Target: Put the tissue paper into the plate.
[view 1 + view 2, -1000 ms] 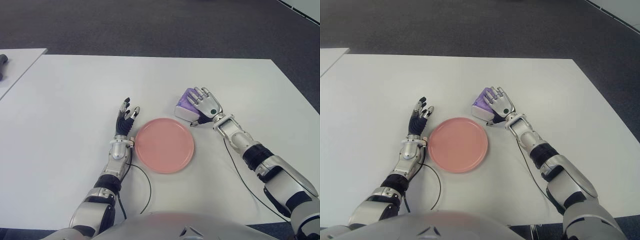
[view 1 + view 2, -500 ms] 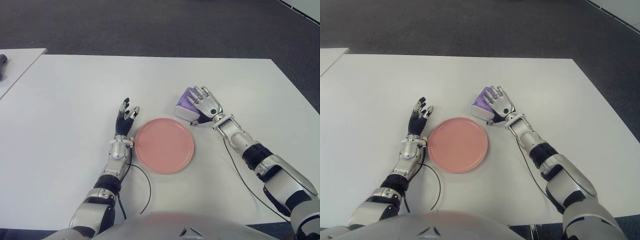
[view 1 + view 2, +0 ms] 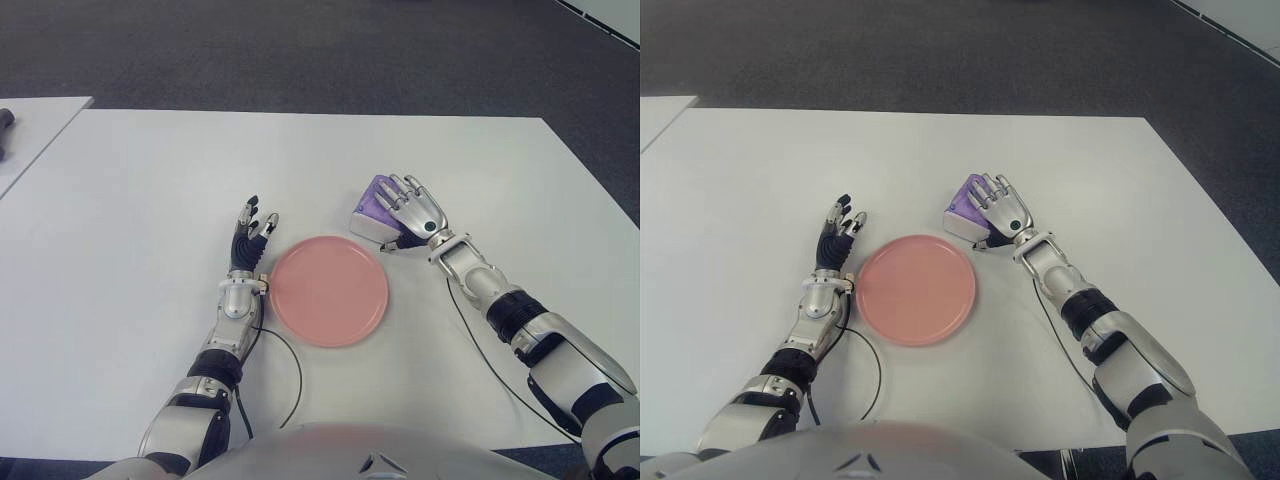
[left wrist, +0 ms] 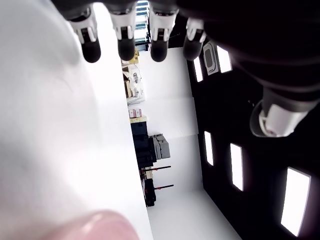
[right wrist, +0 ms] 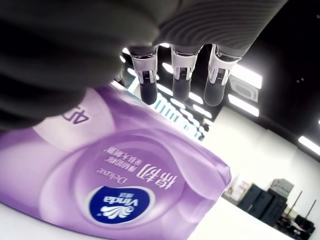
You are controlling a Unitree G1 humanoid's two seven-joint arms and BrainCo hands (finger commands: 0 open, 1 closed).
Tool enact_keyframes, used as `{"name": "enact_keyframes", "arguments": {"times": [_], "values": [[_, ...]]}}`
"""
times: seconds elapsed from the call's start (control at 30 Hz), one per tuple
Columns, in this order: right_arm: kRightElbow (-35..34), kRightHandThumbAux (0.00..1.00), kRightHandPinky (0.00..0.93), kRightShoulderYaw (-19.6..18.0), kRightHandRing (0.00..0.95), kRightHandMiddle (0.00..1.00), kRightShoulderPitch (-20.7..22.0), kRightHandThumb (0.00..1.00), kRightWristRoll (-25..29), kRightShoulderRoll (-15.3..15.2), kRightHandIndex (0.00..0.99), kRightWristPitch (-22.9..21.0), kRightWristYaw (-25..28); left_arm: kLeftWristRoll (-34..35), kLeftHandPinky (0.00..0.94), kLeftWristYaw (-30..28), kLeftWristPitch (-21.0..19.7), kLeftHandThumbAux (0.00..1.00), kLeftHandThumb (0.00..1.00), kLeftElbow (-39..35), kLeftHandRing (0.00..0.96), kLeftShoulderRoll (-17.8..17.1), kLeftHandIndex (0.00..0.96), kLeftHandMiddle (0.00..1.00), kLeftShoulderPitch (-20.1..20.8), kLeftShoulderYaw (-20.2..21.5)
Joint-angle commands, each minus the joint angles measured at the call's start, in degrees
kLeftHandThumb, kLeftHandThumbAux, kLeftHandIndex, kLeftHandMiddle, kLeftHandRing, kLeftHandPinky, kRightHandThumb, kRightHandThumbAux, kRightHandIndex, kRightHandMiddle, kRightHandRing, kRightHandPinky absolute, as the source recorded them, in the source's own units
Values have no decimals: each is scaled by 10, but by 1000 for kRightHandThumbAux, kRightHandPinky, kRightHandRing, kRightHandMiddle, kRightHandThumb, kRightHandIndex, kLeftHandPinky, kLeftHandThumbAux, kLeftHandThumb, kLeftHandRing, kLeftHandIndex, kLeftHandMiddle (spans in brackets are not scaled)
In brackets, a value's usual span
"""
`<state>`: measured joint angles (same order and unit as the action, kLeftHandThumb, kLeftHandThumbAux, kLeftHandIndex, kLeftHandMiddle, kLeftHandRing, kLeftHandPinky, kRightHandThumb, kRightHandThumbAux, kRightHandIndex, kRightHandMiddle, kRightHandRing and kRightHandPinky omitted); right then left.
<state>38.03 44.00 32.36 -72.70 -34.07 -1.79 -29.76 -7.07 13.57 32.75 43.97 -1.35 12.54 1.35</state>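
One hand [image 3: 407, 211] over tissue pack [image 3: 372, 207]

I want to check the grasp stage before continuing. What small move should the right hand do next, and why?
Probably close the fingers around the tissue pack. The right hand lies over the pack on the table, but its fingers look extended, not yet wrapped. The pack sits beyond the empty pink plate.

One tissue pack [image 3: 374, 208], one plate [image 3: 329, 291]
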Motion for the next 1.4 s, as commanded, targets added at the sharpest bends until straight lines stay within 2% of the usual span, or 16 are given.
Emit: {"name": "enact_keyframes", "arguments": {"times": [0.03,0.07,0.1,0.2,0.4,0.57,0.8,1.13,1.4], "values": [[31,597,386,13,340,329,-33,355,14,9,246,42,-21,4,0,-3,-21,432,0,9,0,5,0,0,-17,2],[34,610,444,11,398,385,-31,396,22,9,293,54,-27,4,0,-3,-22,432,0,8,0,5,0,0,-17,1],[36,647,534,9,488,474,-30,507,27,9,342,62,-31,5,0,-3,-22,434,0,8,0,5,0,0,-17,1],[41,690,667,0,618,605,-29,645,55,11,404,95,-38,4,0,-2,-24,436,0,6,0,5,0,0,-17,1],[42,705,778,-28,740,739,-37,723,123,22,437,146,-27,1,0,1,-25,441,0,2,0,4,0,0,-19,-1],[45,707,795,-47,794,800,-45,739,166,30,441,179,-24,2,0,0,-24,441,0,1,0,4,0,0,-19,0],[46,708,782,-47,824,833,-45,745,177,27,442,204,-17,5,0,-4,-27,440,0,-4,0,4,0,0,-21,1],[41,707,856,-46,868,878,-47,750,178,26,442,225,-9,9,0,-6,-29,439,0,-11,0,4,0,0,-24,2],[75,705,860,-45,879,883,-41,752,190,34,443,264,-10,6,0,-3,-38,437,0,-17,0,4,0,0,-25,2]]}}
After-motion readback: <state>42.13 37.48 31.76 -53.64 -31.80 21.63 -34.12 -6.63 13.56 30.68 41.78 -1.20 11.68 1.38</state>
